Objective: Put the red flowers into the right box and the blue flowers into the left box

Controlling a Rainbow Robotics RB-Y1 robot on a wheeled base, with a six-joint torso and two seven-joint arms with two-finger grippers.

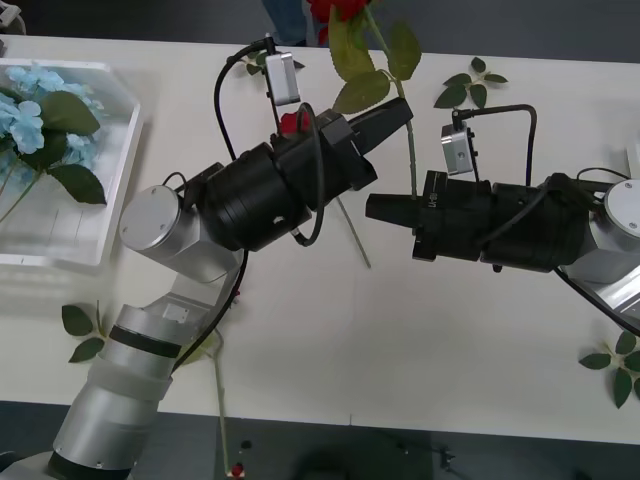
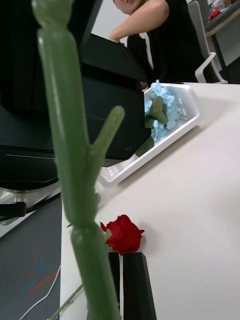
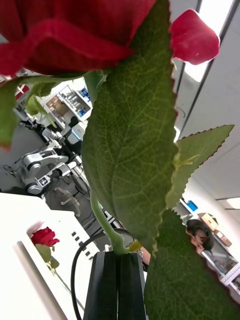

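Your left tool angles up over the table, clamped on a red rose stem; your right tool is closed on the same stem, lower down.

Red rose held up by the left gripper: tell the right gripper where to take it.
Probably the bare stem below the left gripper, approached sideways from the robot's right, where the right gripper is. The rose stands upright and broad leaves crowd its upper part.

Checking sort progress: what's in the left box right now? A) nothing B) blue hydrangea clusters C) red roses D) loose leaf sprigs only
B: the front view shows pale blue hydrangea clusters with green leaves lying inside the left box, and no red bloom in it.
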